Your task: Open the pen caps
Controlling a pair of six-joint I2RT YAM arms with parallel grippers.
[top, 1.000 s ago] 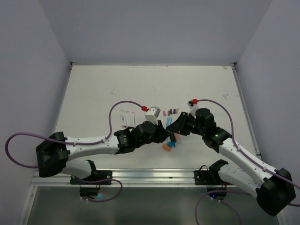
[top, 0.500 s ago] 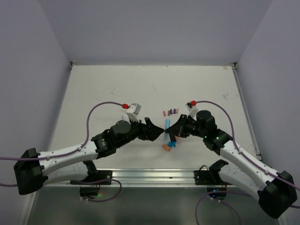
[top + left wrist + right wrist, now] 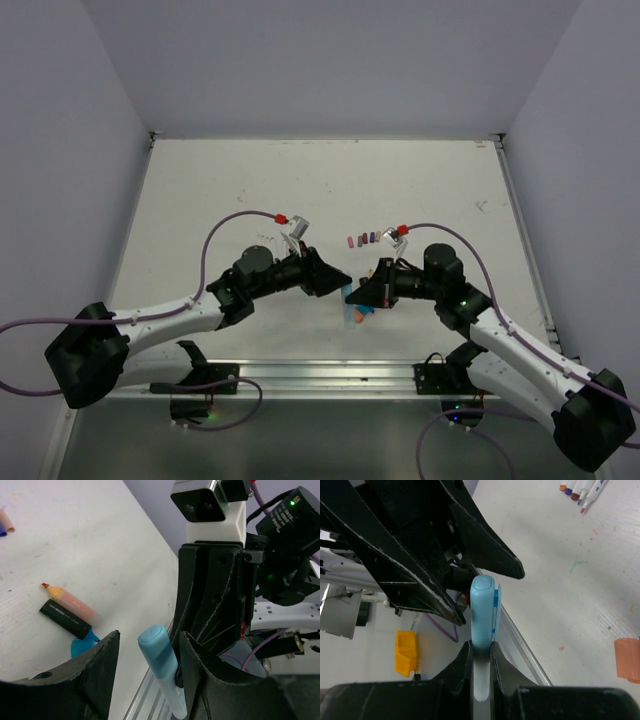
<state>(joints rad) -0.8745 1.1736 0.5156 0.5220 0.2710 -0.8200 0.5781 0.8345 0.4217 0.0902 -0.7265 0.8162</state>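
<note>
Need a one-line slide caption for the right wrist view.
Right claw clamps the pale blue marker while the open left claw straddles its cap.

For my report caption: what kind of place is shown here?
Probably a robot lab cell: a white table boxed by plain walls, two arms bolted at its edge, loose pen caps.

My left pincer (image 3: 344,286) faces my right pincer (image 3: 359,294) above worktop (image 3: 200,190) near edge. Marker (image 3: 482,607) in right pincer, its end between left pincer's fingers (image 3: 95,655). Row of caps (image 3: 362,239) behind. Loose markers (image 3: 67,612) on worktop below.
</note>
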